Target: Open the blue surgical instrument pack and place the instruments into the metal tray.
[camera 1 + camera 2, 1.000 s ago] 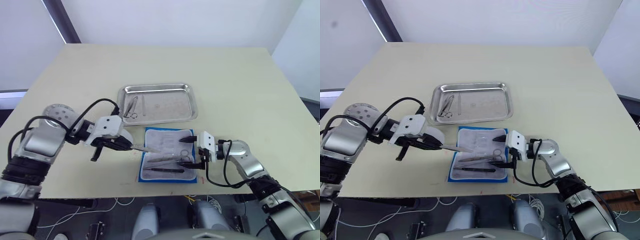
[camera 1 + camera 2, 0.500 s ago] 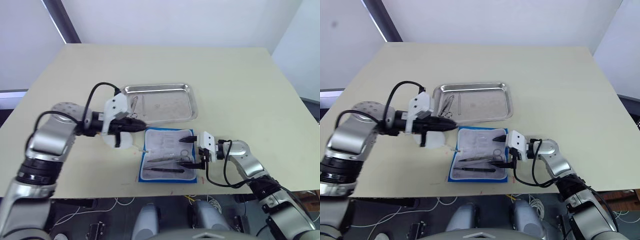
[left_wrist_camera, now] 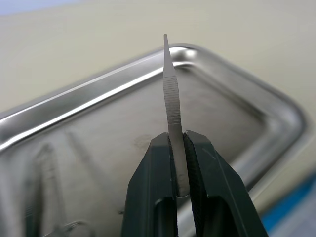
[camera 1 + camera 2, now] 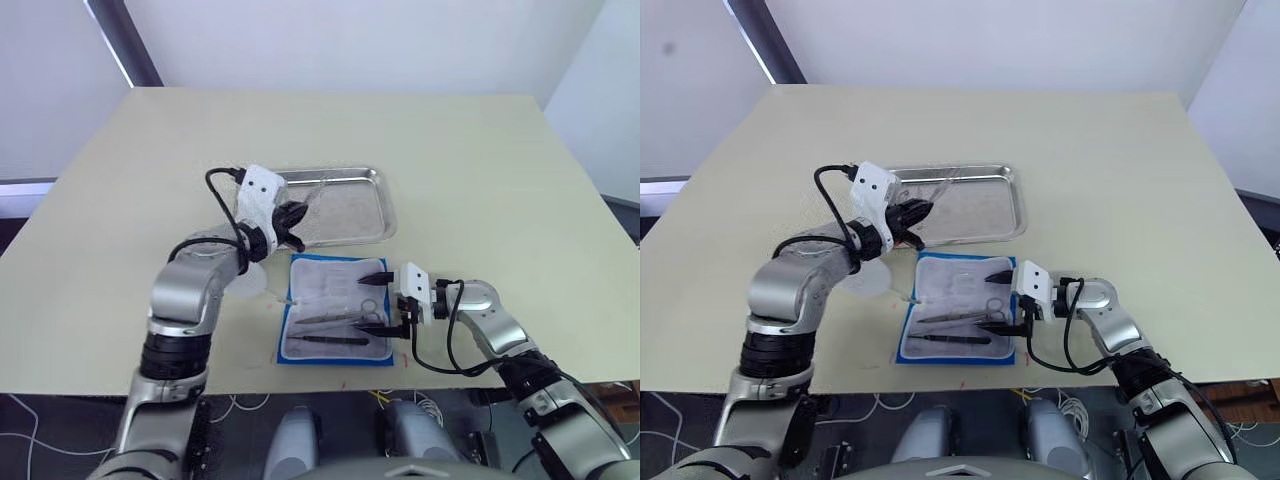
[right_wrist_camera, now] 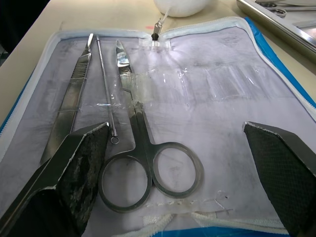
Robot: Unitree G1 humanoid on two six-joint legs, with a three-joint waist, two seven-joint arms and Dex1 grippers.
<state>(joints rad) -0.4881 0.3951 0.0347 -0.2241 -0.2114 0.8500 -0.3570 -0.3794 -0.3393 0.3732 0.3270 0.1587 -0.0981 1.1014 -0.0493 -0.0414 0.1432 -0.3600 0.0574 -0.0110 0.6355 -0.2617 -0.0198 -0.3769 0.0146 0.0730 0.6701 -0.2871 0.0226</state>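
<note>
Swung from beside the blue surgical instrument pack (image 4: 337, 322), tweezers (image 3: 173, 103) now hang over the metal tray (image 4: 360, 222), pinched in the left end effector (image 3: 178, 163); release probably follows. Right end effector (image 5: 185, 170) gapes wide, empty, above the scissors (image 5: 143, 163).

The left pincer (image 4: 296, 216) is covering the near-left part of the metal tray (image 4: 370, 180), so whatever is lying there is hiding behind it. In the left wrist view the tweezers (image 3: 171, 98) are disappearing between the closed fingers (image 3: 148, 197), the lower end unseen, and shapes on the tray floor are blurring past telling. The right wrist view is cutting off the blue surgical instrument pack (image 5: 256, 34) at its edges, and a white rounded thing (image 5: 180, 6) at the far end is only partly showing.
</note>
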